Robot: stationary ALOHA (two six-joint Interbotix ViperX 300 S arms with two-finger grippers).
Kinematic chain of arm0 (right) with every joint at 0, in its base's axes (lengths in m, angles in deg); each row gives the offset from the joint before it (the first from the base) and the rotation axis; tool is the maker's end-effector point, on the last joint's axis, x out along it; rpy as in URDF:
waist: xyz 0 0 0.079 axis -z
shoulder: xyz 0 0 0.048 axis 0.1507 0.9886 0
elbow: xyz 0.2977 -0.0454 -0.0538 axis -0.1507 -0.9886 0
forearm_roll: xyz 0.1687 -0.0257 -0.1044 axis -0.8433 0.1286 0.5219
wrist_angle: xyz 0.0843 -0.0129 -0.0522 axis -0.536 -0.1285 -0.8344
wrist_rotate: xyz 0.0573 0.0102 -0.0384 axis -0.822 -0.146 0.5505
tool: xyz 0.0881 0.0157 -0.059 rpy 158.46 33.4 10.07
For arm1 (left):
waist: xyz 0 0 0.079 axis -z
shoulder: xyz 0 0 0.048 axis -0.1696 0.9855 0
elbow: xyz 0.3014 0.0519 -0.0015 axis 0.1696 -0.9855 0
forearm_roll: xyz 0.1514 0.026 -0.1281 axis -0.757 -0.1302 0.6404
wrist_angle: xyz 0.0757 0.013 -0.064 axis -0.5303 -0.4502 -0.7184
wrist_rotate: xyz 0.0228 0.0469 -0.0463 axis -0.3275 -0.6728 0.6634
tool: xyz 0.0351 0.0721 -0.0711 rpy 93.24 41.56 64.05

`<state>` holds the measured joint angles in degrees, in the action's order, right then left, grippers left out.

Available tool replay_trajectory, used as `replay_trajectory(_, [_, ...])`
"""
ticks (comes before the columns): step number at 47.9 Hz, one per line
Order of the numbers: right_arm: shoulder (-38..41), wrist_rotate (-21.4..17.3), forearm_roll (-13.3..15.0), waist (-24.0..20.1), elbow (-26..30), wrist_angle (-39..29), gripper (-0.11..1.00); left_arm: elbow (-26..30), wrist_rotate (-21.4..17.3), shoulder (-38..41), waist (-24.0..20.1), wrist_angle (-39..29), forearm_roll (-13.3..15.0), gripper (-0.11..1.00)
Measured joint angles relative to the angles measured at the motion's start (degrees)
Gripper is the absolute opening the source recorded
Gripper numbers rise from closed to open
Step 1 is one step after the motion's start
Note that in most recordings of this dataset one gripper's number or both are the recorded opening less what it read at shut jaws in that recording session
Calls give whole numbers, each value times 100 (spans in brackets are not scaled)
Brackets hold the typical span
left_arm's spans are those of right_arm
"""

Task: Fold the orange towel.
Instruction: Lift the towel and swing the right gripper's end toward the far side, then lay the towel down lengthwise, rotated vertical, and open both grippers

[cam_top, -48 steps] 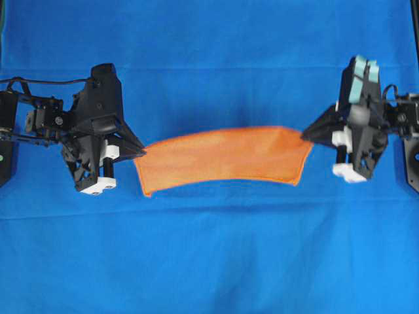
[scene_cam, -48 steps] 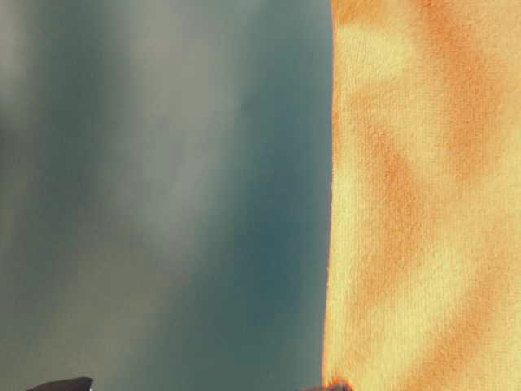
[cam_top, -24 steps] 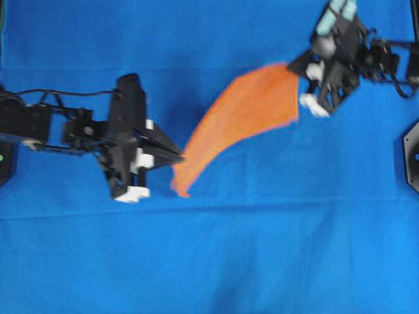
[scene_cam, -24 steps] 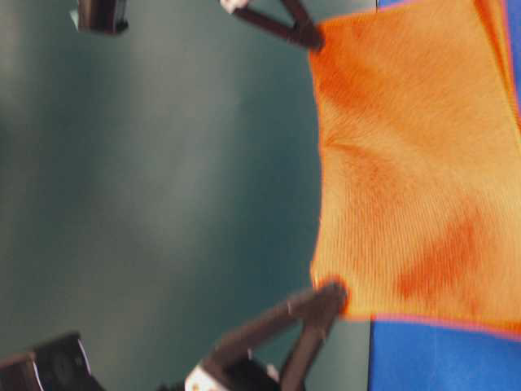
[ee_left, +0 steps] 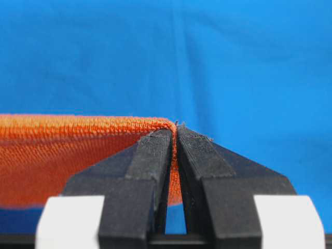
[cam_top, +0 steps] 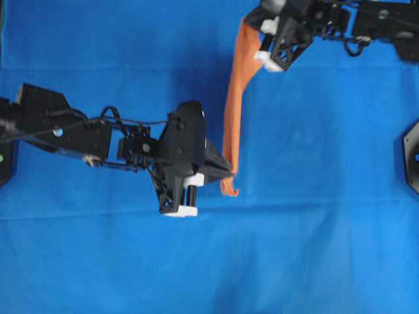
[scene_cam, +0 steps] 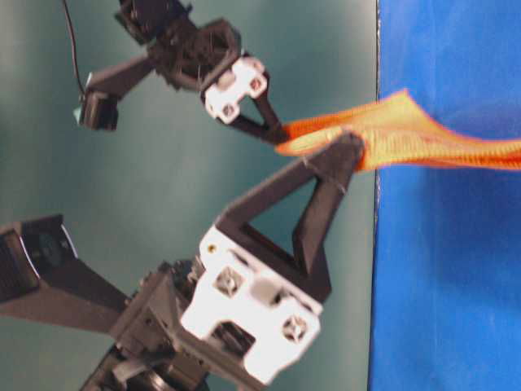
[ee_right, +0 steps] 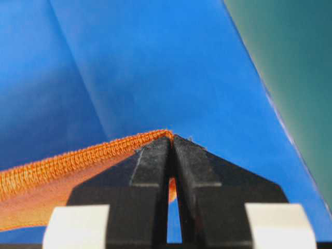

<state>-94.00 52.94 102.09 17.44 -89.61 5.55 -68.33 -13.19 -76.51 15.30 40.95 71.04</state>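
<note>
The orange towel (cam_top: 234, 111) hangs stretched between my two grippers above the blue cloth, seen edge-on as a narrow strip running from top centre down to mid-table. My left gripper (cam_top: 230, 171) is shut on its lower corner; the hem (ee_left: 104, 124) folds into the pinched tips. My right gripper (cam_top: 247, 25) is shut on the upper corner, the stitched edge (ee_right: 78, 161) trailing left from its tips. In the table-level view the towel (scene_cam: 423, 134) sags as a thin band between the left gripper (scene_cam: 352, 145) and the right gripper (scene_cam: 281, 134).
The blue cloth surface (cam_top: 314, 229) covers the whole table, with creases across it. A black mount (cam_top: 412, 157) sits at the right edge. The left arm's body (cam_top: 59, 127) reaches in from the left side.
Both grippers have swung the towel round: the right one went up and left to the top edge, the left one moved right toward centre. The towel turned from lying wide to hanging edge-on.
</note>
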Motion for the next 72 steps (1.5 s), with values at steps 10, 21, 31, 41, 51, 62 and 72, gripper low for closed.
replay_trajectory(10, [53,9,88,-9,97,9,2,88,9,53,35,53,-9,2])
replay_trajectory(21, [-246,0,97,62,-316,9,2,650,0,615,62,334,0,1])
replay_trajectory(31, [-905,-9,105,105,-993,-18,2,1538,0,1389,123,369,0,1])
replay_trajectory(41, [-1151,-35,97,123,-1301,-18,2,1793,53,1644,185,352,0,1])
replay_trajectory(51, [-765,-35,88,53,-1292,176,2,1494,105,1635,290,439,26,1])
replay_trajectory(62, [149,-35,88,-149,-826,545,2,642,562,1406,413,747,62,1])
replay_trajectory(72, [703,-26,97,-334,-343,615,2,-246,967,1002,510,1107,70,1])
